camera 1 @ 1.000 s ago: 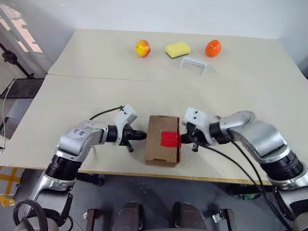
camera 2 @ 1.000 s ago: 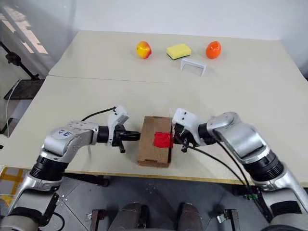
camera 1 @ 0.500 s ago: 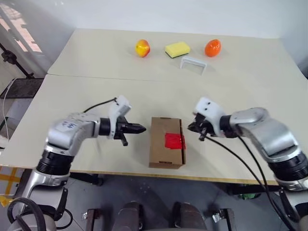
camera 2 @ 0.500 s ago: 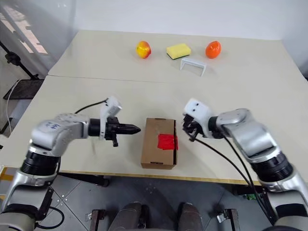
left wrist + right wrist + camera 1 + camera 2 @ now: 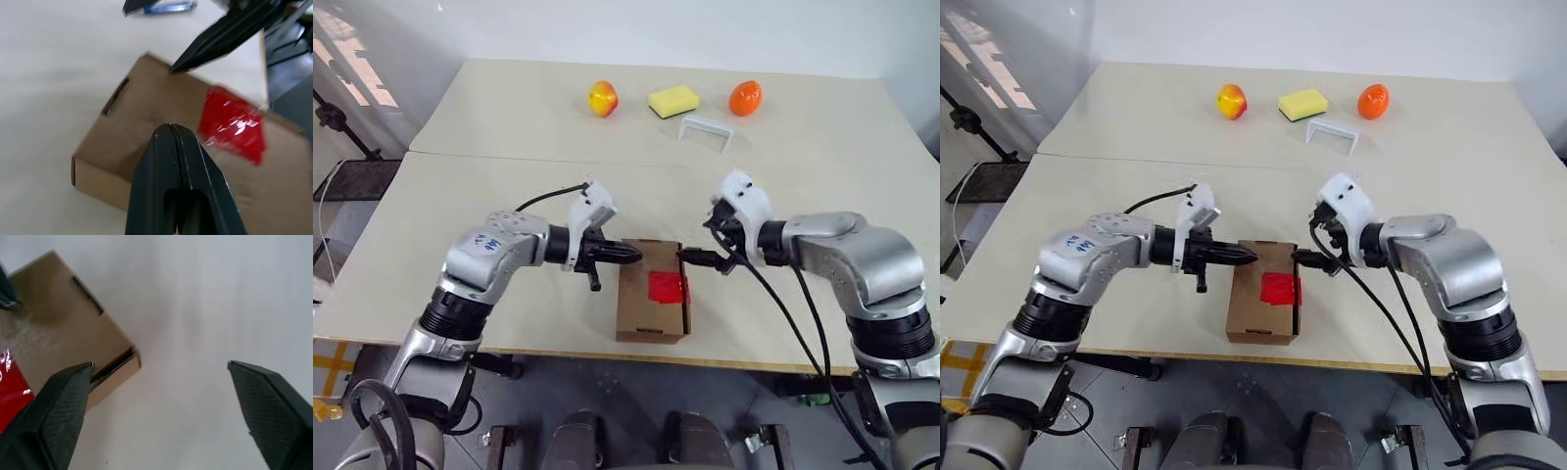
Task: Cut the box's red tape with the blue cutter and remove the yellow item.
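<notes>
The brown box (image 5: 646, 311) lies near the table's front edge, and the patch of red tape (image 5: 666, 287) on its top looks slit along the box's right edge. My left gripper (image 5: 632, 256) is shut and empty, its tip just above the box's far left corner (image 5: 122, 95). My right gripper (image 5: 705, 247) hangs open over the box's far right corner (image 5: 117, 352), with nothing between its fingers (image 5: 68, 396). The blue cutter (image 5: 171, 7) shows just past the right gripper, free of it, against the table. The yellow item is hidden.
At the back of the table sit a red-yellow apple (image 5: 603, 98), a yellow sponge (image 5: 674, 100), an orange fruit (image 5: 746, 98) and a small white frame (image 5: 706, 128). The table's front edge (image 5: 558, 351) runs just below the box.
My right gripper left the red tape, rose and went from shut to wide open. The left gripper rose and swung right over the box's corner, still shut.
</notes>
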`<action>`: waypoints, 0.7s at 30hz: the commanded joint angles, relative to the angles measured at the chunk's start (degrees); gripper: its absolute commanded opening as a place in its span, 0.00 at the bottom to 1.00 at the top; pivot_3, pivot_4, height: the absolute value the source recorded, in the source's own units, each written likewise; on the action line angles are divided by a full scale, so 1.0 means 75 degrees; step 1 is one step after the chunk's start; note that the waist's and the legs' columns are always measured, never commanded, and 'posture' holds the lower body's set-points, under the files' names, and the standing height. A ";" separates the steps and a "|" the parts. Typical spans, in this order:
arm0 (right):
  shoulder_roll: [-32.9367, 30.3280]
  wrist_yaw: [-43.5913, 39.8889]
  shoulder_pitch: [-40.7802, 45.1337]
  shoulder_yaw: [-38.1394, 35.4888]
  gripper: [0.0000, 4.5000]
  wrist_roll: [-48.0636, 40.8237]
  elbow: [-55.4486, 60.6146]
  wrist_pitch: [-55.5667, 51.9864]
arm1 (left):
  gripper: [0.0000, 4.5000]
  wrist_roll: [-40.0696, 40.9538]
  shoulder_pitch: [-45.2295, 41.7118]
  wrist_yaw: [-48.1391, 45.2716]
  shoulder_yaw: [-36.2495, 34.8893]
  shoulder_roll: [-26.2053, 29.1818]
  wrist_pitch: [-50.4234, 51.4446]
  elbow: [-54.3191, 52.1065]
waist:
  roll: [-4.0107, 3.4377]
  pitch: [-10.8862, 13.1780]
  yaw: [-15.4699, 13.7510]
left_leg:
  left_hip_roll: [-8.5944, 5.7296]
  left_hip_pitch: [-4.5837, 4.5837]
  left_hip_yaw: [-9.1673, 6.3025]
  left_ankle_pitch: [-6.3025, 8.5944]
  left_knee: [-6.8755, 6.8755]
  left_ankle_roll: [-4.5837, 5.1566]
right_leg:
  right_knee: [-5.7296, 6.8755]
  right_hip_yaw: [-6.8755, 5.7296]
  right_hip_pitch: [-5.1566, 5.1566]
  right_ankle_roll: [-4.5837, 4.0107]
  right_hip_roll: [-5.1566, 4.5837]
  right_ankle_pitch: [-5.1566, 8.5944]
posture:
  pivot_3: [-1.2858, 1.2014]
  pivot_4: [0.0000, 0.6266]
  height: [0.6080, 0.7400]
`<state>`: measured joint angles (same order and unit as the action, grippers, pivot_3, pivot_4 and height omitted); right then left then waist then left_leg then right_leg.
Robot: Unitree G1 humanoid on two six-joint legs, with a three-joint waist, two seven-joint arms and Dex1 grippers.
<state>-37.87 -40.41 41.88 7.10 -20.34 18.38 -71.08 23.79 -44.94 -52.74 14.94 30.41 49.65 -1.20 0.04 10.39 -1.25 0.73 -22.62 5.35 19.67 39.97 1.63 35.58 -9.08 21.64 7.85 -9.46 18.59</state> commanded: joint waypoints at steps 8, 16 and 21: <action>-0.1127 -0.0281 -0.0720 0.1048 0.99 0.0566 -0.0131 0.1226 | 0.00 -0.0693 0.0058 -0.0550 0.0749 0.0379 -0.0503 -0.0322 | 0.0024 -0.0015 -0.0017 | 0.0002 0.0030 -0.0003 0.0000 -0.0007 0.0000 | 0.0001 0.0008 -0.0020 0.0000 0.0000 0.0000 | 0.52 0.24 1.00; -0.2200 -0.0806 -0.1169 0.2600 0.99 0.2366 -0.0995 0.3430 | 0.00 -0.0716 0.0233 -0.0490 0.0745 0.0401 -0.0277 -0.0556 | 0.0043 -0.0031 -0.0041 | 0.0002 0.0037 -0.0009 0.0000 -0.0001 0.0001 | -0.0003 0.0015 -0.0032 0.0000 -0.0001 0.0000 | 0.52 0.24 1.00; -0.1666 -0.0963 -0.1334 0.0881 0.99 0.1007 -0.0720 0.2215 | 0.00 -0.0706 0.0338 -0.0406 0.0651 0.0449 -0.0162 -0.0693 | 0.0065 -0.0042 -0.0054 | 0.0011 0.0040 -0.0025 0.0000 0.0012 0.0001 | -0.0010 0.0013 -0.0053 0.0000 -0.0002 0.0000 | 0.52 0.24 1.00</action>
<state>-50.78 -47.19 32.58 17.48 -10.04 12.99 -50.38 19.57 -43.88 -55.92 19.02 32.92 47.29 -6.01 0.53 10.07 -1.66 0.81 -22.31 5.15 19.67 40.05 1.64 35.51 -8.97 21.25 7.85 -9.48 18.59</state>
